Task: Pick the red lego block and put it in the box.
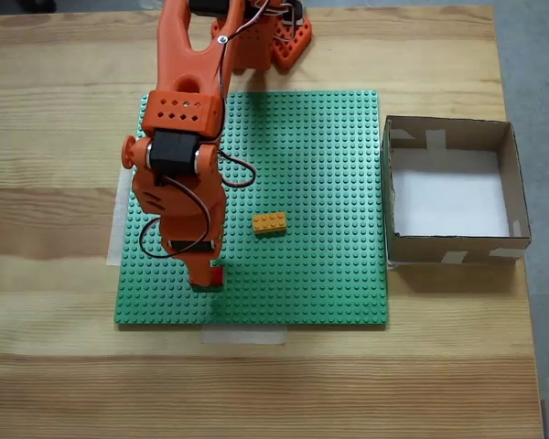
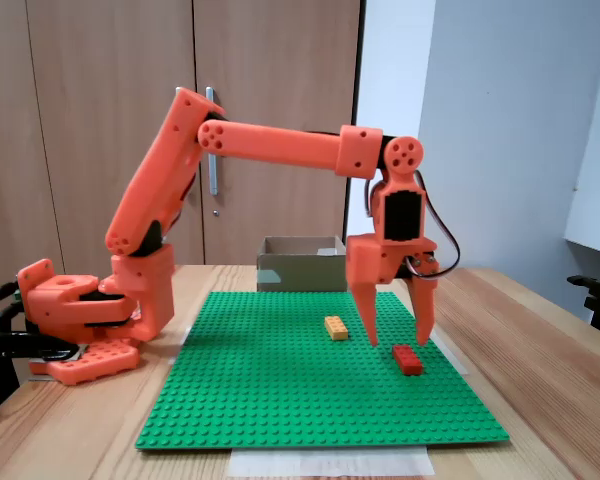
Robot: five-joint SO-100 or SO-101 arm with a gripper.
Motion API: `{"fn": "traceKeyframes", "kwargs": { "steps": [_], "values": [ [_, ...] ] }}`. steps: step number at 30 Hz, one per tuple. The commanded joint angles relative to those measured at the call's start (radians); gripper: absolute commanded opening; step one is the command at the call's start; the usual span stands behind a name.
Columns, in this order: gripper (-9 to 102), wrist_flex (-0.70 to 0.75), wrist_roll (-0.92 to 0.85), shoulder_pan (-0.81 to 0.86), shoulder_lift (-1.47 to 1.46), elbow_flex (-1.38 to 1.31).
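Note:
The red lego block [image 2: 408,360] lies on the green baseplate [image 2: 280,390] near its front right in the side-on fixed view. My orange gripper [image 2: 397,340] points straight down over it and is open. The brick sits below the gap, close to the right finger, and I cannot tell whether it is touched. From above, the arm covers most of the red lego block [image 1: 217,274], and the gripper [image 1: 206,282] is at the plate's near left. The box [image 1: 457,247] stands open-topped to the right of the plate, and at the back as the box [image 2: 300,270].
An orange-yellow brick [image 1: 269,222] lies on the green baseplate [image 1: 320,165] between the gripper and the box, also seen as the orange-yellow brick [image 2: 335,327]. The arm's base [image 2: 80,310] is bolted at the table's edge. Pale tape holds the plate's borders to the wooden table.

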Motion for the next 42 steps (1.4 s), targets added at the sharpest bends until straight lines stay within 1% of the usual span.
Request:
{"fn": "traceKeyframes", "kwargs": {
  "steps": [1,32,42],
  "values": [
    [25,0.011,0.005,0.011,0.002,-0.049],
    [25,0.018,0.003,0.026,-0.066,-0.101],
    [25,0.0,-0.003,0.037,-0.08,-0.103]
  ]
}}
